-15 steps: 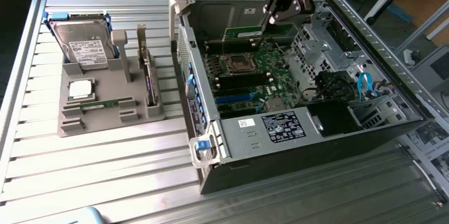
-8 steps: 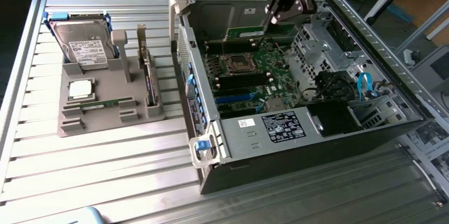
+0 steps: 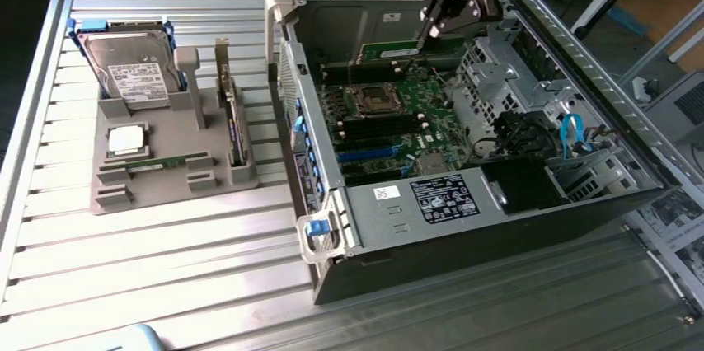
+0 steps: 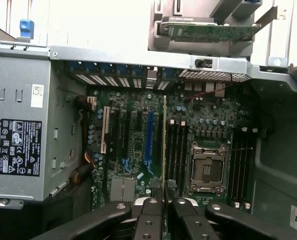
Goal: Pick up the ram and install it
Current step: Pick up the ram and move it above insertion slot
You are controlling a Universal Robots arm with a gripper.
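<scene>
Ram (image 4: 164, 135) edge-on in gripper (image 4: 164, 194) — gripped end hidden.

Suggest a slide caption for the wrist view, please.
Gripper holding the ram edge-on above the motherboard, close to the memory slots beside the CPU socket.

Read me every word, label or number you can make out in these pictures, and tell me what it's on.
Nothing can be read for certain.
Black label on the power supply: print too small.
White sticker beside it: blurred.
Hard drive label: too small.
Ram, gripped edge-on by the gripper: nothing to read.
</scene>
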